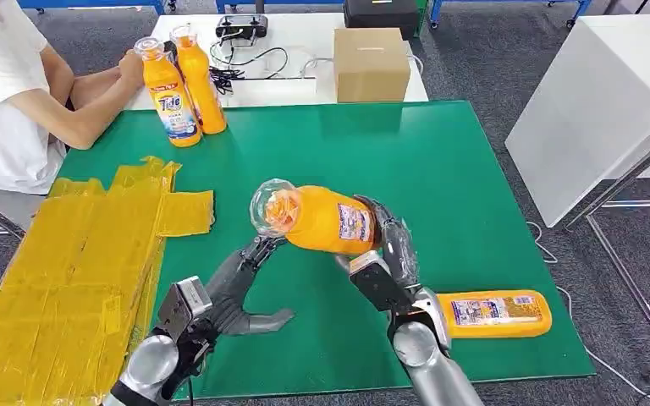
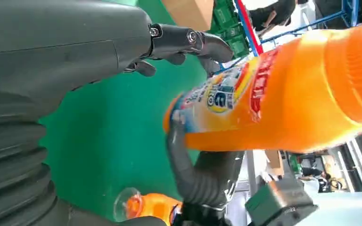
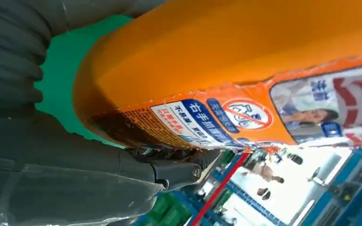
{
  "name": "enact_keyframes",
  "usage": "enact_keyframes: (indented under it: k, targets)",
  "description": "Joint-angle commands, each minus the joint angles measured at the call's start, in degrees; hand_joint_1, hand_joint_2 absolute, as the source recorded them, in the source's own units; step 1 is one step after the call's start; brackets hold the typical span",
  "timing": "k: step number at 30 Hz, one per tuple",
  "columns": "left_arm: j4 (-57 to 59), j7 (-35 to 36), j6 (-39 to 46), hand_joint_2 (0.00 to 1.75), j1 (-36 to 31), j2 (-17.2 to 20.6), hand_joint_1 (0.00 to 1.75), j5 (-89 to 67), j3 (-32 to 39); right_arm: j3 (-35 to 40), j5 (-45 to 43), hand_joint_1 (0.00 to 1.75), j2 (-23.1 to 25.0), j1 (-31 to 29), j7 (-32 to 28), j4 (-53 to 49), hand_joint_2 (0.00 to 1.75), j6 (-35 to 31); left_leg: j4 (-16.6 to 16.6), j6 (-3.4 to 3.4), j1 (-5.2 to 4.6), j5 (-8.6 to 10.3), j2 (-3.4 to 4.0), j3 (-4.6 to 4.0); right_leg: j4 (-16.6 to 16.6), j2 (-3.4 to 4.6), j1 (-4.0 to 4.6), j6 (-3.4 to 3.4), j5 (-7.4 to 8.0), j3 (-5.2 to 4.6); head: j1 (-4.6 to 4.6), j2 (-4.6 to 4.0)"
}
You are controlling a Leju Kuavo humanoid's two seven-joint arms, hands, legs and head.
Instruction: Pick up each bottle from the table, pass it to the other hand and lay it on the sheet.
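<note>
My right hand (image 1: 387, 247) grips an orange bottle (image 1: 322, 218) by its base end and holds it lying sideways above the green mat, its clear cap toward my left hand. That bottle's label (image 3: 226, 117) shows close in the right wrist view, and its body (image 2: 287, 103) in the left wrist view. My left hand (image 1: 239, 283) is spread just below the cap end, fingers apart and holding nothing; its fingertips (image 2: 202, 44) stand near the bottle. The yellow sheet (image 1: 68, 271) lies on the left of the table. Another orange bottle (image 1: 495, 313) lies flat by my right forearm.
Two orange bottles (image 1: 182, 80) stand upright at the green mat's (image 1: 440, 169) far left corner, a seated person's hand (image 1: 129, 66) on them. A cardboard box (image 1: 371, 63) and cables sit on the white table behind. A white table (image 1: 592, 101) stands to the right.
</note>
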Motion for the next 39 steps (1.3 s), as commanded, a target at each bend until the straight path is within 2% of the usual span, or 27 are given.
enact_keyframes:
  k: [1, 7, 11, 18, 19, 30, 36, 39]
  targets:
    - [3.4, 0.4, 0.2, 1.75, -2.2, -0.5, 0.00, 0.9, 1.1, 4.2, -0.8, 1.75, 0.2, -1.7, -0.2, 1.2, 1.75, 0.9, 0.0, -0.02, 0.00, -0.04, 0.07, 0.11, 0.0, 0.04, 0.00, 0.03, -0.02, 0.11, 0.02, 0.00]
    - [3.5, 0.4, 0.3, 1.75, -2.2, -0.5, 0.00, 1.2, 1.2, 4.4, -0.8, 1.75, 0.1, -1.9, -0.2, 1.6, 1.75, 1.0, 0.0, -0.06, 0.00, -0.06, 0.03, 0.18, -0.1, 0.00, 0.01, 0.01, -0.05, 0.20, 0.00, 0.00]
    - [3.8, 0.5, 0.7, 1.75, -2.3, -0.4, 0.00, 1.8, 1.3, 7.5, -0.5, 1.75, 0.1, -2.5, -0.1, 3.1, 1.75, 2.3, 0.0, -0.06, -0.01, -0.05, 0.06, 0.15, -0.1, 0.03, 0.01, 0.01, -0.03, 0.16, 0.00, 0.00]
    - [3.6, 0.2, 2.1, 1.75, -1.5, -0.8, 0.00, 2.3, 2.6, 10.5, 2.8, 1.75, -0.3, -2.8, 1.3, 4.9, 1.75, -0.2, -0.1, -0.07, 0.05, -0.10, 0.14, 0.31, -0.2, 0.08, 0.05, 0.02, -0.04, 0.32, -0.02, 0.00]
    - [3.4, 0.2, 2.1, 1.75, -1.4, -0.9, 0.00, 2.3, 2.5, 10.7, 3.0, 1.75, -0.3, -2.8, 1.3, 5.0, 1.75, -0.4, 0.0, -0.03, 0.02, -0.03, 0.07, 0.09, -0.1, 0.04, 0.02, 0.02, 0.00, 0.10, 0.00, 0.00]
    - [4.0, -0.6, 3.9, 1.75, 0.0, -2.5, 0.00, 2.5, 1.9, 12.5, 5.1, 1.75, -1.9, -3.2, 1.8, 5.4, 1.75, -0.2, -0.1, -0.03, -0.02, -0.04, 0.03, 0.13, -0.1, 0.00, 0.00, 0.01, -0.03, 0.17, 0.00, 0.00]
    - [4.6, -0.8, 4.5, 1.75, 0.0, -3.6, 0.00, 5.7, 3.7, 13.6, 5.9, 1.75, -2.7, -4.1, 2.0, 6.4, 1.75, 0.8, -0.1, -0.04, 0.00, -0.05, 0.04, 0.16, -0.1, 0.01, 0.01, 0.01, -0.03, 0.19, -0.02, 0.00]
    - [3.9, -1.1, 4.5, 1.75, 0.7, -5.4, 0.00, 11.7, 6.2, 14.0, 6.3, 1.75, -2.8, -4.9, 2.3, 7.4, 1.75, 1.3, 0.0, -0.02, -0.01, -0.03, 0.07, 0.05, -0.1, 0.05, -0.01, 0.01, 0.00, 0.07, -0.02, 0.00]
